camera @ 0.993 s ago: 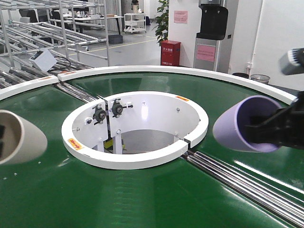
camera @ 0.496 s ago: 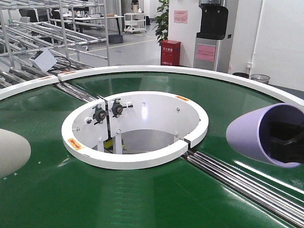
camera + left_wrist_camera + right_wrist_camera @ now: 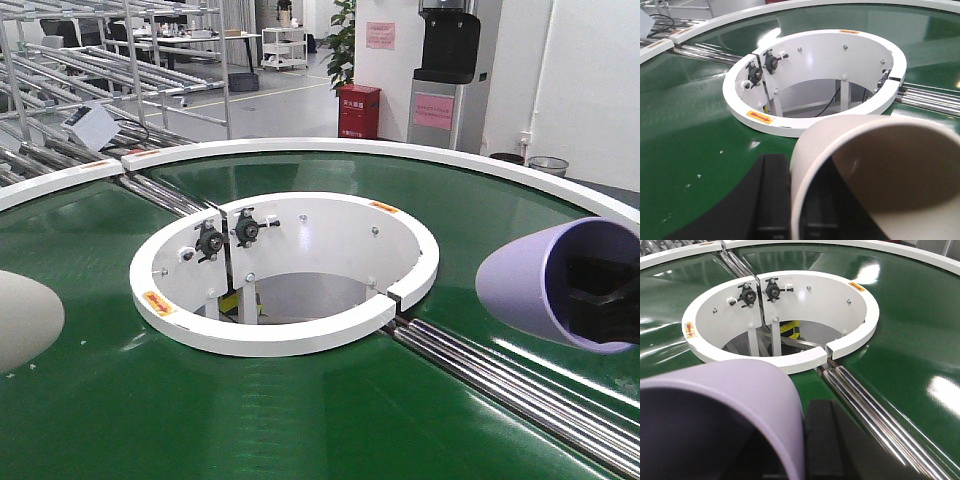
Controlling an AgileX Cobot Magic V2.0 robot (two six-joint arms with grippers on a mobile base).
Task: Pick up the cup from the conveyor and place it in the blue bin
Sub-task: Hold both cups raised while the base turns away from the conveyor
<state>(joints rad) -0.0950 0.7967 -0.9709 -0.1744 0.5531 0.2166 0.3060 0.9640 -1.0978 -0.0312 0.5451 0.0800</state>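
Observation:
Over the left of the dark green conveyor (image 3: 300,420) hangs a cream cup (image 3: 20,315), half cut off by the front view's edge. In the left wrist view my left gripper (image 3: 797,195) is shut on the cream cup (image 3: 880,165), one black finger outside its rim and one inside. A purple cup (image 3: 530,285) lies on its side in the air at the right, mouth toward the camera. My right gripper (image 3: 797,450) is shut on the purple cup (image 3: 740,385) the same way, pinching its wall. The blue bin is out of view.
The white central ring wall (image 3: 290,335) with its bearings stands mid-belt. Steel roller strips (image 3: 500,375) run from it to the lower right, under the purple cup. Past the white outer rim (image 3: 400,150) are metal roller racks (image 3: 100,60), a red cabinet (image 3: 358,110) and a water dispenser (image 3: 445,70).
Over the last second the purple cup moved right and the cream cup moved left, both toward the frame edges. Since half a second ago they have hardly shifted.

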